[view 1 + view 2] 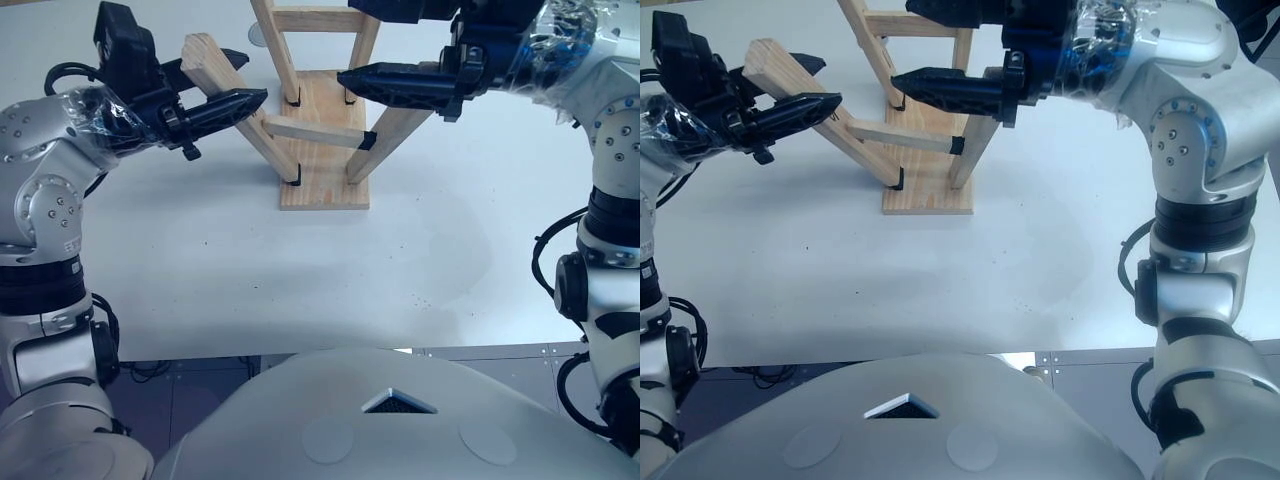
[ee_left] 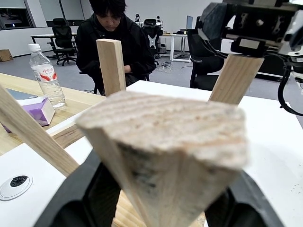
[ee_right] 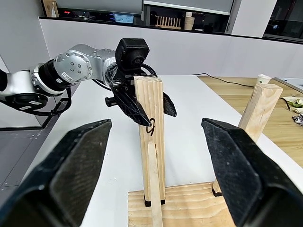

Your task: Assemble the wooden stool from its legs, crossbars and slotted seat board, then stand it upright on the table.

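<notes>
The wooden stool lies upside down, its slotted seat board (image 1: 325,192) flat on the white table (image 1: 300,280) and its legs pointing up. A crossbar (image 1: 312,131) joins the two near legs; another crossbar (image 1: 315,17) joins the far ones. My left gripper (image 1: 250,75) is shut on the top end of the near-left leg (image 1: 212,58), whose end grain faces the left wrist camera (image 2: 165,127). My right gripper (image 1: 345,40) hangs open at the top of the near-right leg (image 1: 385,145), its lower finger crossing in front of that leg. The fingers (image 3: 71,175) stand wide apart.
A round grommet (image 2: 18,181) is set into the table beyond the stool. Behind it, a wooden desk carries a water bottle (image 2: 45,75) and a purple box (image 2: 31,111), and a person sits there. The table's near half is bare.
</notes>
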Robot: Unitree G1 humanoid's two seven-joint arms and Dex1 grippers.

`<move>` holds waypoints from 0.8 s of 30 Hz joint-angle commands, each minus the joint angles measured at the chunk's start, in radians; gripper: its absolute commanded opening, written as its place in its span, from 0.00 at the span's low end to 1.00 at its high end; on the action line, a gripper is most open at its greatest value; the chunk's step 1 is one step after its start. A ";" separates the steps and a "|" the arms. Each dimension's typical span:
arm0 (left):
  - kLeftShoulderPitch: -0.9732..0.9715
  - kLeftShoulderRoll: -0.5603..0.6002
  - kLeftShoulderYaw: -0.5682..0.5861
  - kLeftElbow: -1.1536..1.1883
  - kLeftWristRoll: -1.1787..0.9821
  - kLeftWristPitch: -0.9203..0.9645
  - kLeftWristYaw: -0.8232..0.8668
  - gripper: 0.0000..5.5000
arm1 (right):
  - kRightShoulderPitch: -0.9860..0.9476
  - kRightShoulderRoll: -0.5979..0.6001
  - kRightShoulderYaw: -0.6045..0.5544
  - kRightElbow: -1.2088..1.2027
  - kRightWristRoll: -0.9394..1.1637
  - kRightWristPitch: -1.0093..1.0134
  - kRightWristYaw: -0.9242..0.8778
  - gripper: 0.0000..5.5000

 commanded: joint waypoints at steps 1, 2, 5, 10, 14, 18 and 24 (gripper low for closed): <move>0.037 0.029 -0.013 0.006 0.038 0.030 0.006 0.39 | 0.053 -0.030 0.062 0.006 -0.042 0.028 0.003 0.64; 0.053 0.034 -0.002 0.007 0.040 0.020 0.002 0.39 | 0.053 -0.035 0.069 0.008 -0.054 0.025 0.000 0.64; 0.091 0.043 0.020 0.013 0.044 0.002 -0.004 0.39 | 0.056 -0.048 0.087 0.014 -0.082 0.014 0.000 0.64; 0.101 0.038 0.011 0.012 0.041 -0.003 -0.002 0.39 | 0.056 -0.062 0.111 0.016 -0.092 0.009 -0.003 0.64; 0.059 0.021 -0.019 0.033 0.049 0.001 0.010 0.39 | 0.062 -0.062 0.119 0.006 -0.091 0.012 0.003 0.64; 0.025 0.016 -0.027 0.050 0.045 0.002 0.016 0.39 | 0.066 -0.065 0.126 0.000 -0.093 0.014 0.007 0.64; -0.014 -0.002 -0.057 0.000 0.027 0.036 0.033 0.39 | 0.057 -0.064 0.155 0.008 -0.123 0.018 0.000 0.64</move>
